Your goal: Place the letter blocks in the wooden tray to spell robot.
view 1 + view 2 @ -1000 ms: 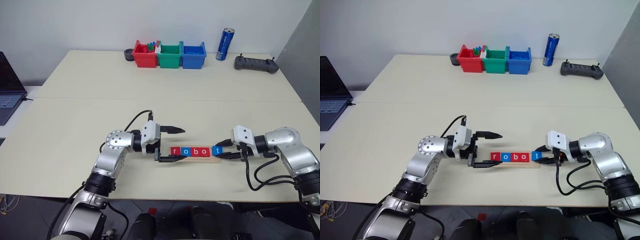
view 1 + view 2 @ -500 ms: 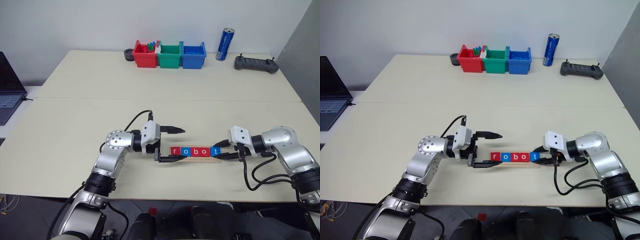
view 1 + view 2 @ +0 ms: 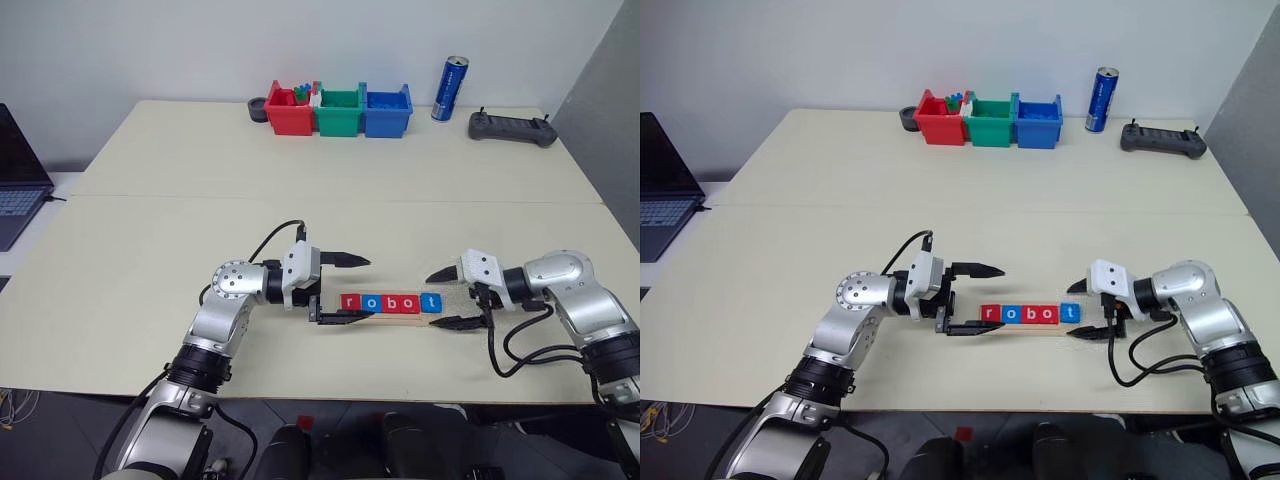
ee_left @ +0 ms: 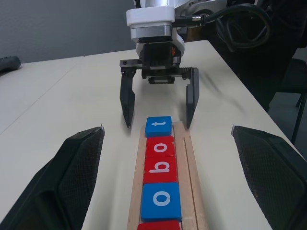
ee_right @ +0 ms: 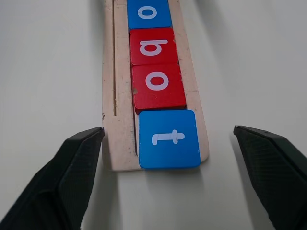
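Five letter blocks (image 3: 390, 302) — three red, two blue — in wooden tray (image 5: 120, 129); both jaws apparently wide, empty.

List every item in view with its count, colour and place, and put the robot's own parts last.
letter blocks: five, three red and two blue, in a row spelling robot in the tray.
wooden tray: one, pale wood, near edge of the table.
table: one, cream.
bins: three, red, green, blue, far side of the table.
can: one, blue, right of the bins.
controller: one, dark grey, far right.
laptop: one, dark, far left.
left gripper: black fingers, open at the tray's left end.
right gripper: black fingers, open astride the t block.
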Controlling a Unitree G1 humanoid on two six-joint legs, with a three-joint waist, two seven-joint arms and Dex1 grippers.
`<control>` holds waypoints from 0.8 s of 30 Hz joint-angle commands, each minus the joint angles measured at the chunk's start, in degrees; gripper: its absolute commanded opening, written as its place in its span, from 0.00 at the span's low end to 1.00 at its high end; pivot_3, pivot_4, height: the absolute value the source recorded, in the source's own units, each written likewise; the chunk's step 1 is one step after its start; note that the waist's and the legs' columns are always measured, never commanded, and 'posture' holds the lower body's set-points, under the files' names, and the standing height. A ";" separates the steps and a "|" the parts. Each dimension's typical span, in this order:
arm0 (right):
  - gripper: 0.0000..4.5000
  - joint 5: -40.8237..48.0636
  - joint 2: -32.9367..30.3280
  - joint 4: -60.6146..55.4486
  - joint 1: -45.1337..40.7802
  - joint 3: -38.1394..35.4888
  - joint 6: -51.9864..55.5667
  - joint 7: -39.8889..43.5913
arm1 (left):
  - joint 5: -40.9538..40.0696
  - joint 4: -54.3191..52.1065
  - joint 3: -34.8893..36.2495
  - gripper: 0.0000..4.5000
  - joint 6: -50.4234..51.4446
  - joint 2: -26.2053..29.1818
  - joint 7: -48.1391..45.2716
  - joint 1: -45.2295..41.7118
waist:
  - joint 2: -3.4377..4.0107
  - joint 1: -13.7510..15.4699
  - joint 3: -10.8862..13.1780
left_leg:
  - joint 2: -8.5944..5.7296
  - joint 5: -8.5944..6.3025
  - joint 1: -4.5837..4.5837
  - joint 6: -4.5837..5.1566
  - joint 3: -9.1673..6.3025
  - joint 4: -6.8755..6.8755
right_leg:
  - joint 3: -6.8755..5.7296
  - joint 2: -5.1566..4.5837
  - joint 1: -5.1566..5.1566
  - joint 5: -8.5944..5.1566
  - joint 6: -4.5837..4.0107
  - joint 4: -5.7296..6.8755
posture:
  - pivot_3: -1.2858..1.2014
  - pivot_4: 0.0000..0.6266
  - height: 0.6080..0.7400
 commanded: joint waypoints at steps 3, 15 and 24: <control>0.99 2.72 -1.76 -2.64 -1.81 -3.72 2.81 0.15 | -0.31 -1.55 0.18 1.00 -0.06 0.17 0.44 -0.18 | 0.00 0.00 0.00 | 0.00 0.00 0.00 0.00 0.00 0.00 | 0.00 0.00 0.00 0.00 0.00 0.01 | 0.52 0.24 1.00; 0.56 1.82 -3.99 -2.02 0.25 -6.91 1.00 -3.26 | -0.09 0.00 -0.17 1.00 -0.38 -0.56 -0.03 -1.50 | 0.00 0.03 0.00 | -0.01 0.00 0.00 0.00 0.01 0.00 | 0.00 -0.01 -0.01 0.00 0.00 0.01 | 0.52 0.24 1.00; 0.00 -0.59 -3.11 -0.85 1.23 -5.21 -2.61 -4.73 | -0.11 -0.20 -0.13 1.00 -0.37 -0.36 -0.30 -1.33 | 0.00 -0.02 0.00 | 0.00 0.00 0.00 0.00 0.02 0.00 | 0.01 -0.01 -0.02 0.00 0.00 0.05 | 0.52 0.24 1.00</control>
